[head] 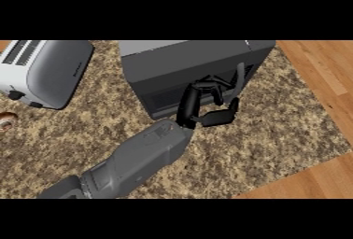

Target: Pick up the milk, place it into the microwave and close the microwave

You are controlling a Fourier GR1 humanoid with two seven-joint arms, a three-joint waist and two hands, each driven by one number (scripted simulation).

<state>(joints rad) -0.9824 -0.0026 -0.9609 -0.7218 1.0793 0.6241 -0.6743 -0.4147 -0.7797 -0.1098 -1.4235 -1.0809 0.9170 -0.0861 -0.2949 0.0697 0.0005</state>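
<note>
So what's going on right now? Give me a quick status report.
One black hand at the dark grey microwave's front, fingers curled, by its handle. Which arm: unclear. Milk not in view. White toaster off to the side, nothing blocking.

Place: your kitchen | evidence: speckled beige granite countertop; dark grey box-shaped microwave; white-and-grey slotted toaster; wood flooring

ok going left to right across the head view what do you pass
Small round thing at the left edge, only partly in view → toaster → microwave, with a hand at its front → bare wooden floor beyond the speckled counter top.
</note>
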